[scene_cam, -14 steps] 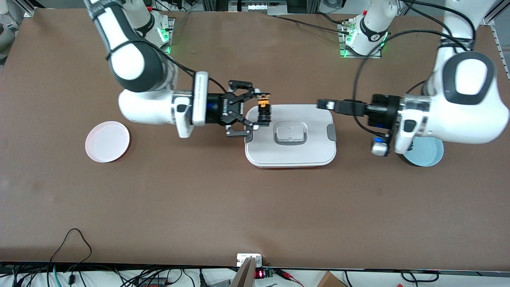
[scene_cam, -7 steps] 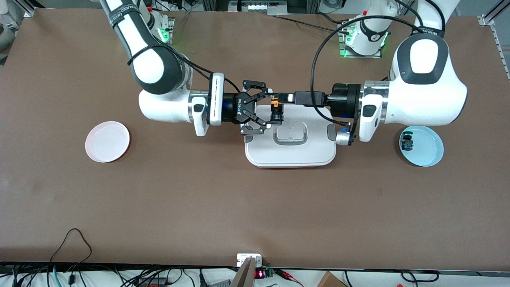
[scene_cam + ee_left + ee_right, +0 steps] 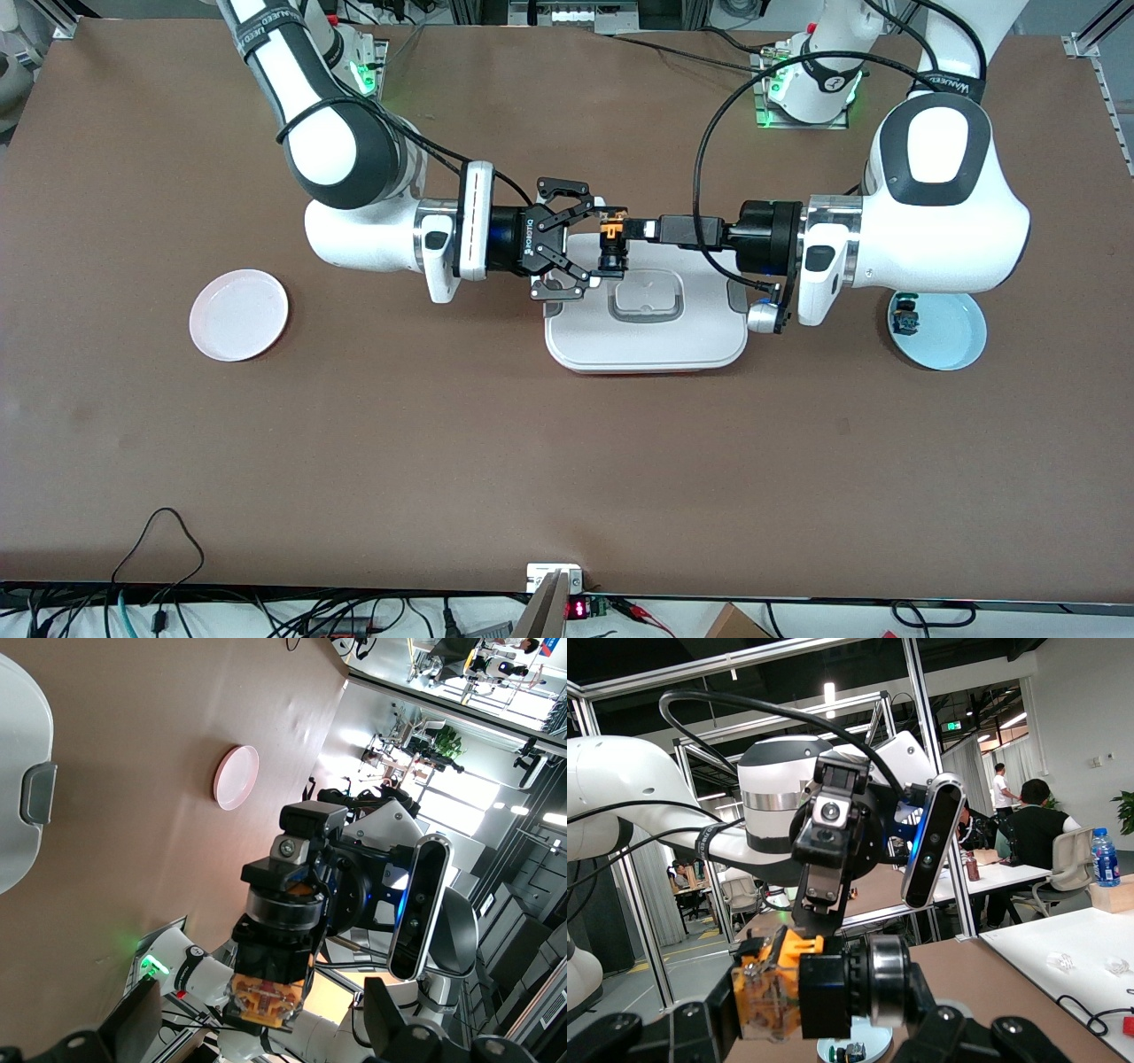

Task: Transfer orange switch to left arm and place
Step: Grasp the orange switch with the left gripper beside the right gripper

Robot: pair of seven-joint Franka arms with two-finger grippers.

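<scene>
The orange switch (image 3: pixel 609 241) hangs in the air over the white box (image 3: pixel 647 341), above the lid's half nearest the right arm. My right gripper (image 3: pixel 607 245) is shut on it, one finger on the orange body and one on the black cap; the right wrist view shows this grip (image 3: pixel 819 1005) on the switch (image 3: pixel 775 988). My left gripper (image 3: pixel 633 228) reaches in from the other end and is open, its fingers (image 3: pixel 394 1028) wide on either side of the switch (image 3: pixel 266 999) without touching it.
A pink plate (image 3: pixel 237 315) lies toward the right arm's end of the table. A light-blue plate (image 3: pixel 952 341) with a small green switch (image 3: pixel 904 317) lies toward the left arm's end, partly under the left arm. The box's grey clip shows in the left wrist view (image 3: pixel 35 793).
My left arm has swung in from over the blue plate until its open fingers flank the switch. My right gripper has carried the switch a little farther over the box.
</scene>
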